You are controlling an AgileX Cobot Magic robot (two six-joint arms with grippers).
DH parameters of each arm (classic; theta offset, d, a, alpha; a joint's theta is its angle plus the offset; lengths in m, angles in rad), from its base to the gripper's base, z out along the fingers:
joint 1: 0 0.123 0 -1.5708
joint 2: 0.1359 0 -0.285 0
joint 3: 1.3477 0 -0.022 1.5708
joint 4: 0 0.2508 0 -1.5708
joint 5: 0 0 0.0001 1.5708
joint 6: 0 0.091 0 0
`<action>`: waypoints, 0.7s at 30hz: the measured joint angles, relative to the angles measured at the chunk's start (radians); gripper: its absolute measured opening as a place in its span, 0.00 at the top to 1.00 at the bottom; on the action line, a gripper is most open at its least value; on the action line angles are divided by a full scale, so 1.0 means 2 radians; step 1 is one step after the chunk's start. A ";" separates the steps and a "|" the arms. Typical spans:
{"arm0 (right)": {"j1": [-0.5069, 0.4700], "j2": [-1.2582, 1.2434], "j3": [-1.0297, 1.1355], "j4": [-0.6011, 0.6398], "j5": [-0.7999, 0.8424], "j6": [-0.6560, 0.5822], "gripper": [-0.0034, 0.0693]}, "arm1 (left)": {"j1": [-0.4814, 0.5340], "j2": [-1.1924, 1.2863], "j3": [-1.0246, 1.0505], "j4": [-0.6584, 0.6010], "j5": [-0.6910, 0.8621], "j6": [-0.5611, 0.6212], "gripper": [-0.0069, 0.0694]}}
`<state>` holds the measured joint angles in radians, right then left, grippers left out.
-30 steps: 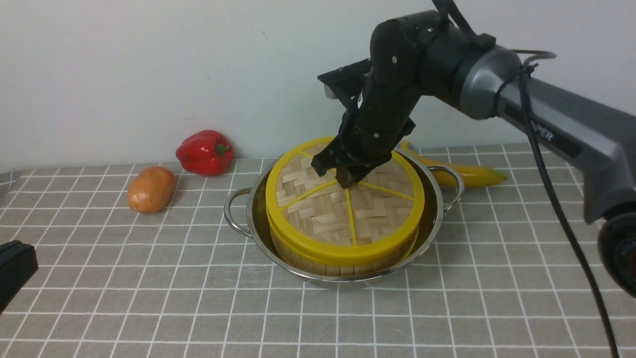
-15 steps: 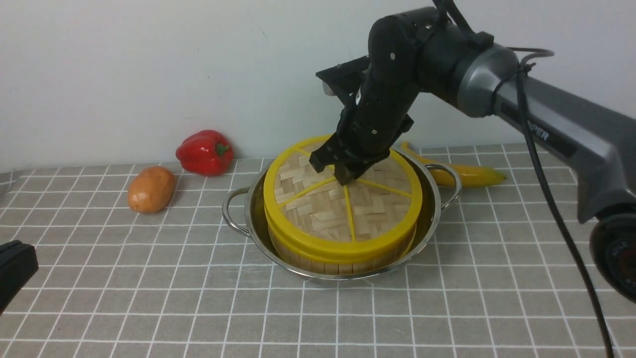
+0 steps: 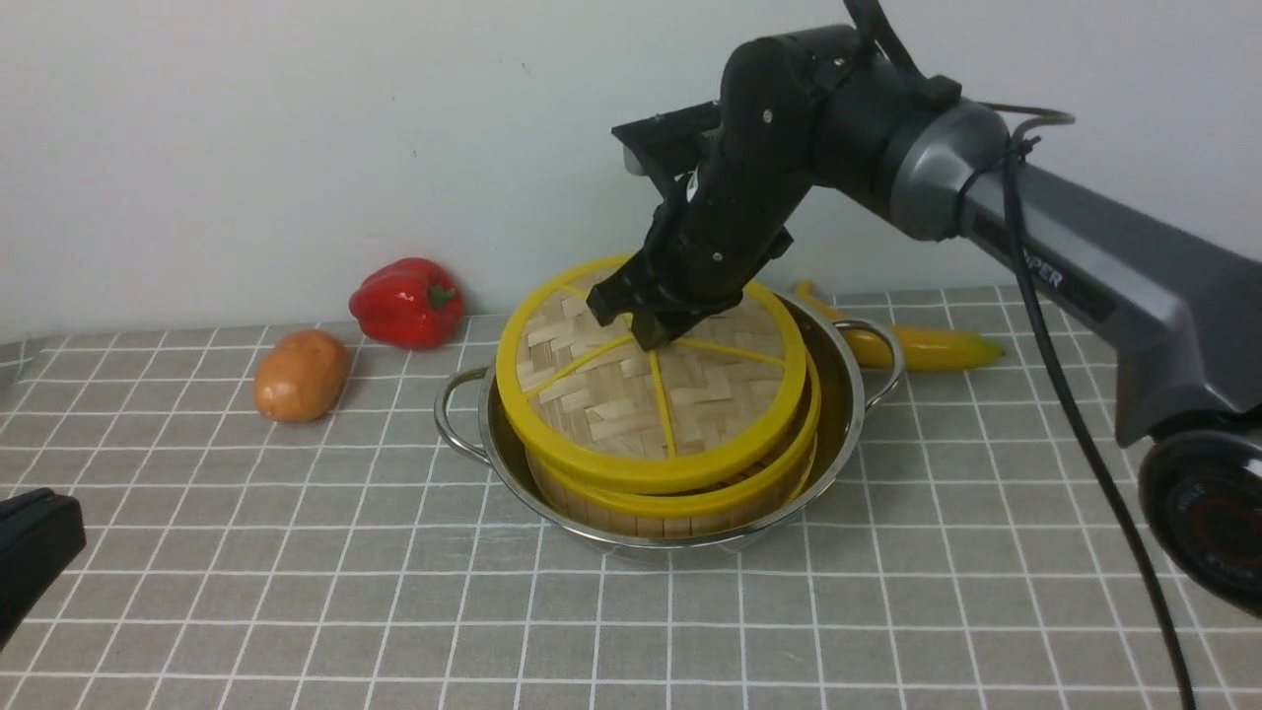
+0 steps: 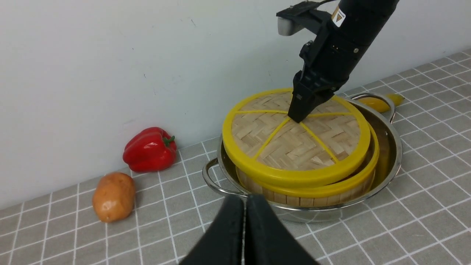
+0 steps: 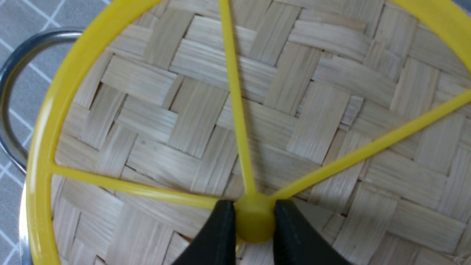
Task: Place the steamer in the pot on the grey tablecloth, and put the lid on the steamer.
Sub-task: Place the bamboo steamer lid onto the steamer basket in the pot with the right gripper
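**Item: lid** (image 3: pixel 611 404). It is round, so it has no long axis. The woven face is up and the five spokes meet at the hub (image 5: pixel 254 217). It lies near level, though I cannot tell whether it touches the rim below. It is offset toward my left, over the steamer (image 3: pixel 759 493).

**Right gripper** (image 3: pixel 643 333). My jaws are closed on the lid's hub, with one finger (image 5: pixel 217 235) on each side of it.

**Left gripper** (image 4: pixel 244 228). My jaws are pressed together and hold nothing. It is high at my near left, well apart from the pot (image 3: pixel 846 394).

**Steamer.** It sits inside the pot. A crescent of its yellow rim shows on the right and near sides.

**Pot.** It stands on the grey tablecloth (image 3: pixel 296 592). Its loop handles point left and right. The lid's left edge overhangs the pot wall by the left handle (image 3: pixel 449 414).

**Edges and room.**
- A banana (image 3: pixel 927 345) lies just behind the right handle.
- A red pepper (image 3: pixel 406 301) and a potato (image 3: pixel 301 375) lie to the left, apart from the pot.
- The wall is close behind.
- Bare cloth runs across the near side.
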<state>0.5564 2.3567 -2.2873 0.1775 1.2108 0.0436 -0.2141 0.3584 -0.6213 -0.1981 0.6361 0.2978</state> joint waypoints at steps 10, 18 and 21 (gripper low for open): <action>0.000 0.001 -0.013 -0.006 0.007 0.011 0.75 | 0.000 0.000 0.000 0.000 0.000 0.000 0.91; 0.001 -0.006 -0.013 -0.024 0.009 0.022 0.75 | 0.000 0.000 0.000 0.000 0.000 0.000 0.91; 0.001 -0.018 -0.013 -0.026 0.012 0.023 0.75 | 0.000 0.000 0.000 0.000 0.001 0.000 0.91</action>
<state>0.5583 2.3203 -2.3130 0.1251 1.2343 0.0893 -0.2141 0.3584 -0.6213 -0.1981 0.6380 0.2978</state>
